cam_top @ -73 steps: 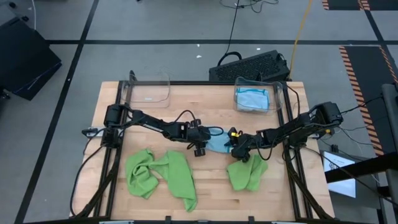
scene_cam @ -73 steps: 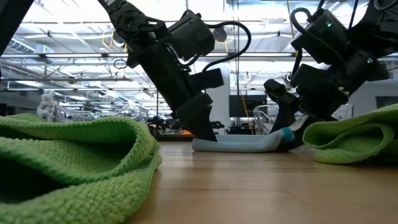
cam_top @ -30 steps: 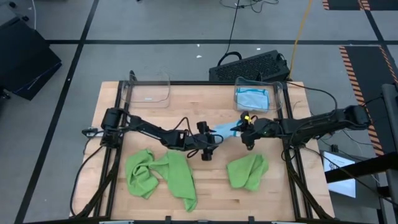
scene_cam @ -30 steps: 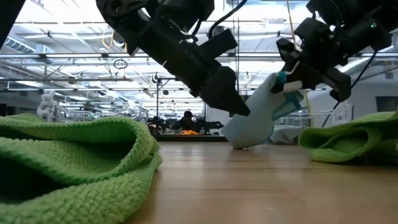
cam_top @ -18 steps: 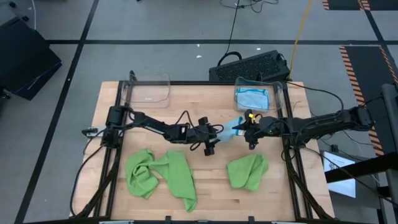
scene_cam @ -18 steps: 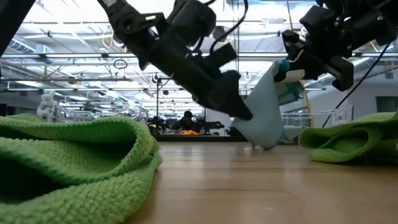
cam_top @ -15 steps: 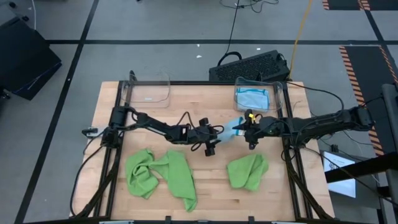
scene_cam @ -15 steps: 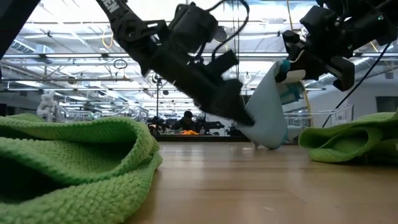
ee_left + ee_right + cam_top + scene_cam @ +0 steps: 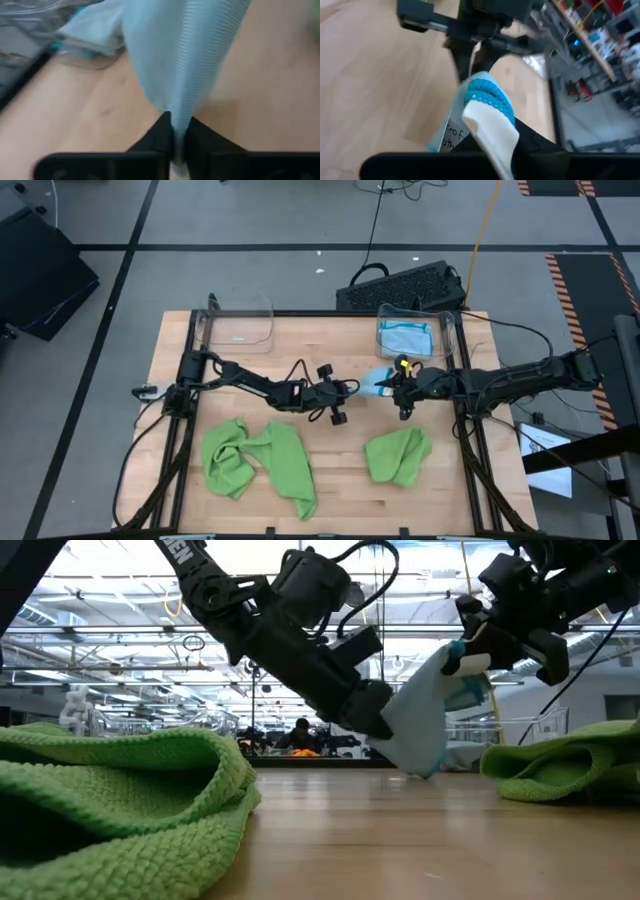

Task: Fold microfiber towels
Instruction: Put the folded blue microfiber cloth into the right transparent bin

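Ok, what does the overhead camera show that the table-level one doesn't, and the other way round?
Only the high view: the clear bin at the table's far right holding a folded blue towel, an empty clear bin at far left, and the arms' bases.

Only the low view: the light blue towel hangs down to the wooden table, partly lifted between the grippers, with the room behind.

Both: the left gripper and right gripper each pinching that blue towel mid-table, a large green towel on the left and a smaller green towel on the right.
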